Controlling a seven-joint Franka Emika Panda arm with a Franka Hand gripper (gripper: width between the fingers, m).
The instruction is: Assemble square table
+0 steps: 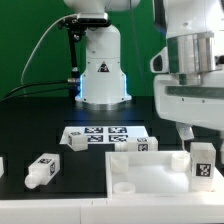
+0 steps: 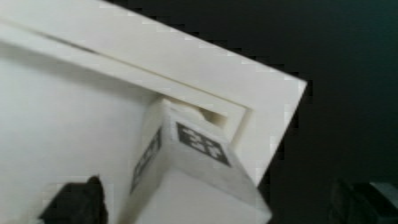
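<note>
**Corner leg stands in the tabletop, gripper wide around it**

The white tabletop (image 1: 150, 180) lies flat on the black table (image 1: 30, 120), at the front and toward the exterior view's right. One leg (image 1: 203, 165) stands in the corner on that side and looks about upright. In the wrist view the foot of this leg sits beside a recess at the edge of the slab. I cannot tell if it is seated fully.

The gripper (image 2: 222, 204) hangs over this leg with its jaws wide. The dark fingers (image 2: 75, 200) are on both sides of the leg, and a gap shows on each side, so it holds nothing.

As I judge it, the step in hand is to fix this leg into its corner. To do it well:

- Center the jaws on the leg before closing, so that neither finger pushes it sideways.
- Grip on two flat faces, not on the edges.
- Turn around the axis of the leg itself, with light pressure downward.
- Watch the tabletop; it can slide or turn together with the leg.

A second leg (image 1: 40, 171) lies loose at the exterior view's left, well apart from the slab. A third leg (image 1: 148, 143) lies just beside the marker board (image 1: 98, 135), behind the slab. The robot base (image 1: 102, 75) stands at the back.
</note>
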